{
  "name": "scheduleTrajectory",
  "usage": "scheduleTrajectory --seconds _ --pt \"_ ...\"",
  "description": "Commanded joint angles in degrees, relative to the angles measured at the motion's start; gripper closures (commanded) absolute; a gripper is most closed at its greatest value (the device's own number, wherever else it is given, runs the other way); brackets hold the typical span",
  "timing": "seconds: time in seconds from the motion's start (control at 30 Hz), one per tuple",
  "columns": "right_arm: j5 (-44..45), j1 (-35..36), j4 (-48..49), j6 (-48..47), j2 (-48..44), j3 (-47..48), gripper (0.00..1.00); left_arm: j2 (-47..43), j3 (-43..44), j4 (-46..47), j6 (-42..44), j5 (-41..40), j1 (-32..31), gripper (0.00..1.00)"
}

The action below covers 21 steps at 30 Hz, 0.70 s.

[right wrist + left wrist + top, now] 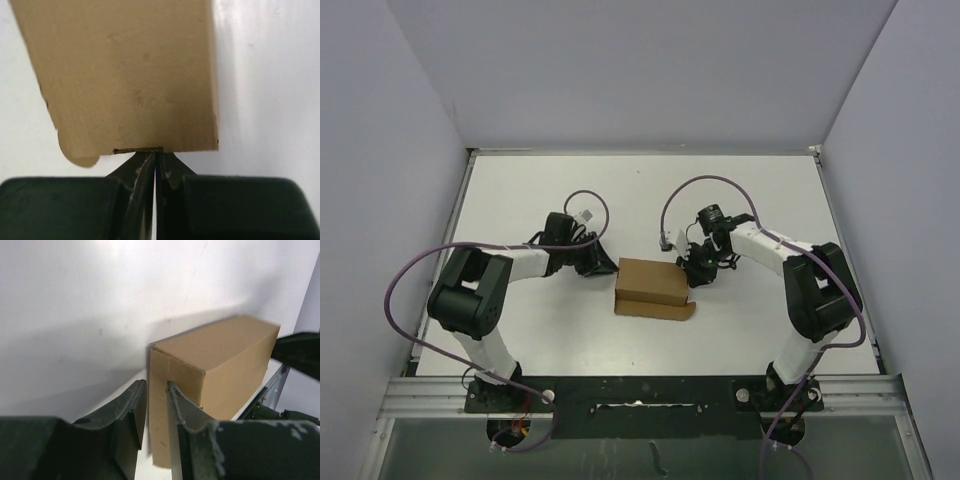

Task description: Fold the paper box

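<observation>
The brown paper box (652, 285) lies in the middle of the white table as a closed carton, with a lower flap (665, 311) sticking out along its near side. My left gripper (608, 266) is at the box's left end. In the left wrist view the fingers (156, 382) stand a narrow way apart, and the end panel of the box (225, 365) shows in the gap, with a sliver of table between it and the left finger. My right gripper (692, 272) is at the right end. Its nearly shut tips (155, 152) pinch the box's (125, 75) end edge.
Purple cables loop over both arms (585, 200). Grey enclosure walls (380, 150) close in the table on the left, back and right. A black panel (640, 390) runs along the near edge between the arm bases.
</observation>
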Motion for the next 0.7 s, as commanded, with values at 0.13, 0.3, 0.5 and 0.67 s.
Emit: scheduleTrajectory --seconds 0.13,0.3,0.5,0.67 --pt "-6.2 2.2 -3.2 -1.2 -4.8 -2.1 1.00 9.2 14.1 -1.2 3.4 7.0 -0.5 0.77" --pt "-9.6 4.4 -5.4 -3.1 -5.9 -2.7 1.00 14.9 23.5 -7.3 6.1 7.9 -0.1 0.75" --pt "-10.5 7.9 -6.5 -3.4 -6.4 -2.3 0.98 21.7 33.1 -17.0 11.2 8.3 2.1 0.71" --pt "-11.6 6.3 -8.8 -5.5 -7.7 -2.4 0.96 17.5 32.0 -17.7 11.5 3.6 5.7 0.67"
